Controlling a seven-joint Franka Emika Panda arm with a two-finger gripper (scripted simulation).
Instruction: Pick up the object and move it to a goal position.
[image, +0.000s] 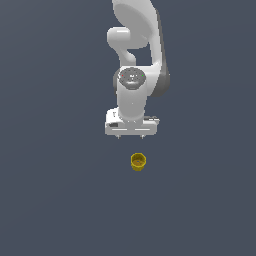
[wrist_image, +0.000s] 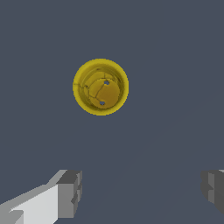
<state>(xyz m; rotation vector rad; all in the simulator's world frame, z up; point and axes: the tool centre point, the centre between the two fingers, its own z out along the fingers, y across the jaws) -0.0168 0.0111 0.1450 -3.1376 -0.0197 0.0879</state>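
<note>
The object is a small mustard-yellow hollow cup (image: 138, 161) standing upright on the dark grey floor, just in front of the arm in the exterior view. The wrist view looks straight down into the cup (wrist_image: 100, 87), showing its round rim and inner base. My gripper (image: 130, 136) hangs above the floor, behind the cup and slightly toward the exterior view's left, apart from it. In the wrist view the gripper (wrist_image: 140, 192) is open and empty, its two fingertips (wrist_image: 70, 192) far apart, and the cup lies outside the gap between them.
The white arm (image: 135, 60) rises behind the gripper toward the top of the exterior view. The plain dark grey floor (image: 60, 200) fills the rest of both views; no other objects or edges show.
</note>
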